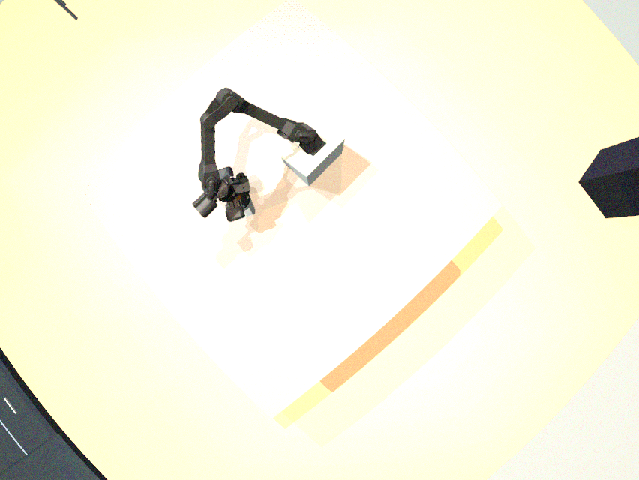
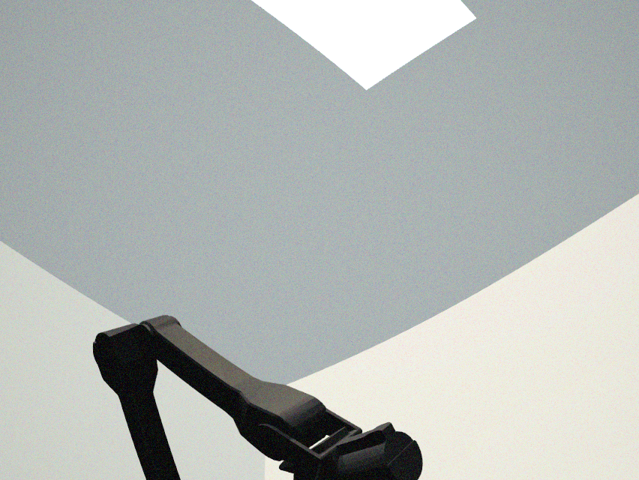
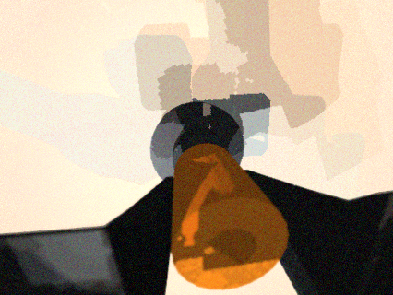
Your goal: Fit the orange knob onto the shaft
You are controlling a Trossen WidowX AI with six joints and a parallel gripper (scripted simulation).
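The orange knob (image 3: 231, 221) stands between the two black fingers in the wrist view. My gripper (image 3: 212, 184) is shut on it. The dark round pedestal (image 3: 163, 143) shows just beyond the knob's far end, and the knob covers its near part. The shaft cannot be told apart behind the knob, and neither can any gap between knob and pedestal. In the top view the gripper (image 1: 240, 199) is small, with a bit of orange between its dark parts. The exterior view shows only upper arm links, not the knob or pedestal.
A pale grey box (image 1: 325, 164) stands under the arm's base in the top view. A small blue-grey block (image 3: 256, 124) sits beside the pedestal in the wrist view. An orange and yellow strip (image 1: 392, 328) runs along the table's lower right side. A black box (image 1: 614, 181) is at the right.
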